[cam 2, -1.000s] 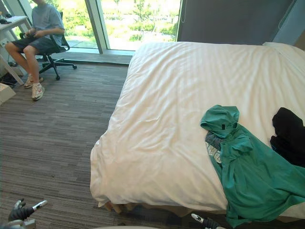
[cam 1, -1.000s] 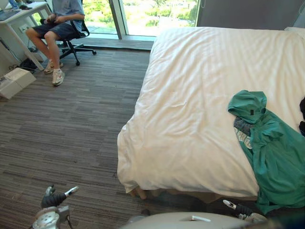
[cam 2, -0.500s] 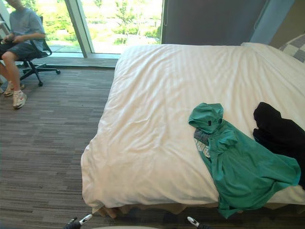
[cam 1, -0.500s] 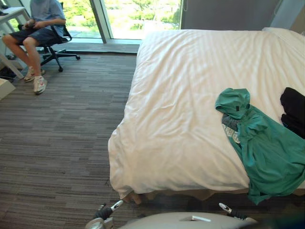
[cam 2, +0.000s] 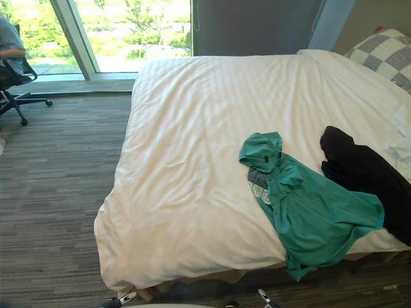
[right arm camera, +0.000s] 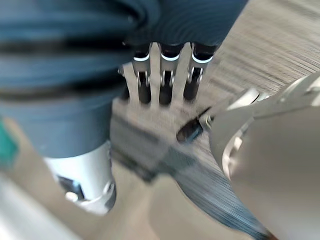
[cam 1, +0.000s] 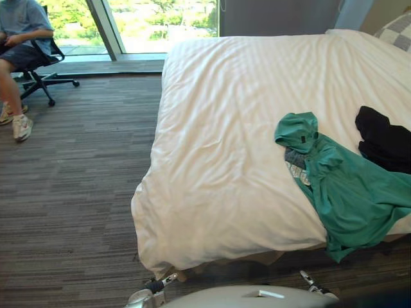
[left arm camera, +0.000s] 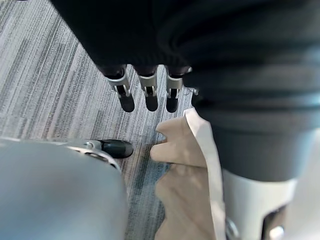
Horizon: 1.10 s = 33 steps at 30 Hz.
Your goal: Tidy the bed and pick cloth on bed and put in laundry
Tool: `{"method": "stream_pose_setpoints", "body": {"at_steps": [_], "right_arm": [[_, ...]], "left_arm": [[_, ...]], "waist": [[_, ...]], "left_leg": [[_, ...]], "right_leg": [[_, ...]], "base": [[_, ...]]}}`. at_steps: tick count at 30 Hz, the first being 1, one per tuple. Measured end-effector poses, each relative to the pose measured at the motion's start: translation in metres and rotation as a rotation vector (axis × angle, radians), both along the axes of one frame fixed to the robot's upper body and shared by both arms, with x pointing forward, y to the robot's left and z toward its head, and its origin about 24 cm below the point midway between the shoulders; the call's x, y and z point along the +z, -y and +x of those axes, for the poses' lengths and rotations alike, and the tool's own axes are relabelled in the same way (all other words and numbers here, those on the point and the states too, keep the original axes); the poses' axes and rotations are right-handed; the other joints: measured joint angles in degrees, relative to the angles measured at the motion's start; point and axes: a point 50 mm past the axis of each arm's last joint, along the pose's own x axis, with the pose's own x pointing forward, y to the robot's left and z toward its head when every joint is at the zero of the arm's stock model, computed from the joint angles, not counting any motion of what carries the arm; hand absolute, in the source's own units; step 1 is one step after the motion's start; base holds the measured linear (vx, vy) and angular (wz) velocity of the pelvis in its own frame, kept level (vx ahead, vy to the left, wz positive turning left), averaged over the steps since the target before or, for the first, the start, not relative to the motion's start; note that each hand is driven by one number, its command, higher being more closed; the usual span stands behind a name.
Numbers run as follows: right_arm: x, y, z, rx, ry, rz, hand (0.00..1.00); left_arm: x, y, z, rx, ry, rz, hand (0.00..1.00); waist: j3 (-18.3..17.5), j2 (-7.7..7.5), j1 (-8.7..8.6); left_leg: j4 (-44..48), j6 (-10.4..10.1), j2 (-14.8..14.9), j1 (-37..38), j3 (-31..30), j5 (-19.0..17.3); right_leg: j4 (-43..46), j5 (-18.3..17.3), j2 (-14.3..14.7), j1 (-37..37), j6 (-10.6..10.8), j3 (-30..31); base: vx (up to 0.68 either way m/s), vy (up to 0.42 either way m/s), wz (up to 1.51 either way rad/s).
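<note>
Left hand [left arm camera: 145,92] and right hand [right arm camera: 165,82] low over carpet [left arm camera: 50,75], fingers straight and released, holding nothing, green hoodie [cam 2: 308,212] and black garment [cam 2: 359,167] on the white bed [cam 2: 192,160] — well beyond both sets of fingertips, hoodie nearer the right's.

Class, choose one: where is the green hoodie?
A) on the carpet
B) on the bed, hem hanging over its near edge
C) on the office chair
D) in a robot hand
B: the green hoodie lies on the white bed, its hem drooping past the near edge.
</note>
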Motion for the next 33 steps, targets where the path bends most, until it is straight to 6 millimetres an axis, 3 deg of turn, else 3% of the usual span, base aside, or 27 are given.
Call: {"method": "stream_pose_setpoints", "body": {"at_steps": [3,5,6,8,13,17,18,20,21,22,23,24,25,26,27,29,33], "right_arm": [[0.003,0.010,-0.005,-0.160,-0.029,-0.059,1.00],[0.013,0.036,-0.004,-0.323,-0.011,-0.172,1.00],[0.013,0.037,-0.003,-0.327,-0.010,-0.177,1.00],[0.038,0.089,0.007,-0.481,0.048,-0.334,1.00],[0.095,0.168,0.026,-0.662,0.207,-0.556,1.00],[0.162,0.221,0.060,-0.661,0.398,-0.753,1.00],[0.187,0.236,0.072,-0.617,0.474,-0.821,1.00],[0.232,0.251,0.099,-0.476,0.610,-0.946,1.00],[0.267,0.257,0.122,-0.341,0.736,-1.021,1.00],[0.286,0.257,0.134,-0.258,0.811,-1.054,1.00],[0.332,0.248,0.158,-0.026,1.017,-1.145,1.00],[0.350,0.237,0.168,0.083,1.133,-1.171,1.00],[0.374,0.214,0.182,0.244,1.298,-1.204,1.00],[0.395,0.179,0.191,0.432,1.478,-1.221,1.00],[0.399,0.161,0.193,0.509,1.553,-1.215,1.00],[0.390,0.102,0.198,0.704,1.786,-1.098,1.00],[0.336,0.004,0.210,0.989,1.974,-0.609,1.00]], "left_arm": [[0.000,0.000,0.001,0.001,0.001,-0.004,0.00],[0.000,0.000,0.002,0.010,-0.004,-0.017,0.00],[0.000,0.000,0.002,0.011,-0.004,-0.017,0.00],[0.001,-0.002,0.003,0.011,-0.010,-0.034,0.00],[0.003,-0.010,0.005,0.034,0.008,-0.045,0.00],[0.003,-0.018,-0.008,-0.003,0.002,-0.029,0.00],[0.003,-0.020,-0.013,-0.009,0.005,-0.022,0.00],[0.003,-0.023,-0.022,-0.039,-0.007,-0.011,0.00],[0.003,-0.024,-0.028,-0.038,-0.015,-0.011,0.00],[0.003,-0.023,-0.030,-0.042,-0.019,-0.010,0.00],[0.002,-0.020,-0.035,-0.067,-0.030,-0.012,0.00],[0.001,-0.019,-0.038,-0.070,-0.037,-0.015,0.00],[0.000,-0.016,-0.044,-0.068,-0.050,-0.023,0.00],[-0.001,-0.011,-0.049,-0.075,-0.065,-0.031,0.00],[-0.001,-0.010,-0.052,-0.072,-0.069,-0.031,0.00],[-0.002,-0.008,-0.058,-0.054,-0.066,-0.024,0.00],[-0.002,-0.003,-0.058,-0.049,-0.042,-0.009,0.00]], "waist": [[0.0,0.03,-0.24],[0.0,0.09,-0.52],[0.0,0.09,-0.53],[-0.2,0.31,-1.34],[-0.2,0.18,-2.23],[-0.8,-0.27,-2.80],[-1.3,-0.33,-2.83],[-1.7,-0.36,-2.79],[-1.7,-0.36,-2.77],[-1.8,-0.35,-2.76],[-2.4,-0.12,-2.60],[-2.9,0.10,-2.60],[-3.2,0.11,-2.59],[-3.2,0.10,-2.65],[-3.2,-0.05,-2.59],[-3.3,-0.55,-2.55],[-2.9,-0.77,-1.84]], "left_leg": [[0.6,-0.1,0.2,0.4,1.4,-0.8],[2.1,-0.2,0.3,0.4,2.4,-2.1],[2.2,-0.2,0.3,0.4,2.5,-2.2],[3.0,-0.1,0.3,0.3,3.8,-3.1],[3.0,-0.2,0.5,0.3,4.1,-3.4],[4.8,0.1,0.7,-0.8,3.3,-4.7],[4.9,0.1,0.7,-1.1,2.8,-4.7],[5.5,0.2,0.7,-1.7,2.2,-4.9],[5.8,0.3,0.7,-1.8,2.0,-5.0],[5.8,0.3,0.7,-1.9,1.9,-5.0],[6.0,0.2,0.6,-2.8,1.1,-5.0],[6.1,0.2,0.7,-3.3,1.0,-4.9],[6.2,0.2,0.7,-3.9,1.1,-4.8],[6.3,0.2,0.9,-4.3,0.9,-4.6],[6.3,0.1,0.9,-4.5,0.7,-4.5],[6.4,0.1,1.1,-4.4,0.2,-4.5],[6.7,0.3,0.8,-4.4,-0.5,-4.3]], "right_leg": [[0.0,0.0,0.2,0.0,0.0,1.1],[0.0,0.0,0.3,-0.1,0.0,2.4],[0.0,0.0,0.3,-0.1,0.0,2.4],[0.3,0.0,0.4,-0.9,0.0,3.9],[0.3,-0.1,0.7,-1.0,-0.2,3.9],[0.4,-0.2,0.6,-0.9,-0.2,3.8],[0.5,-0.2,0.6,-0.9,-0.2,3.5],[0.7,-0.2,0.4,-0.9,-0.2,3.1],[0.8,-0.2,0.3,-0.9,-0.3,3.0],[0.9,-0.2,0.3,-0.9,-0.3,3.0],[1.1,-0.5,0.2,-1.5,-0.7,2.3],[1.5,-0.6,0.2,-2.1,-0.8,2.3],[1.7,-0.6,0.2,-2.9,-0.8,2.3],[1.7,-0.7,0.3,-3.1,-0.7,2.3],[1.7,-0.7,0.4,-3.2,-0.7,2.2],[1.7,-0.8,0.5,-3.0,-0.8,1.8],[1.7,-0.8,0.0,-2.2,-0.8,0.9]], "base": [[0.00,0.000,-0.23],[0.01,0.007,-0.24],[0.01,0.010,-0.31],[0.01,0.008,-0.28],[0.01,0.000,-0.04],[0.00,-0.005,0.05],[0.00,-0.008,0.21],[-0.01,-0.009,0.16],[-0.02,-0.008,0.09],[-0.04,-0.017,0.17],[-0.04,-0.019,0.16],[-0.04,-0.022,0.12],[0.00,0.000,0.00],[-0.01,-0.035,0.04],[0.00,-0.044,0.10],[0.01,-0.028,0.11],[-0.01,0.003,0.09]]}}
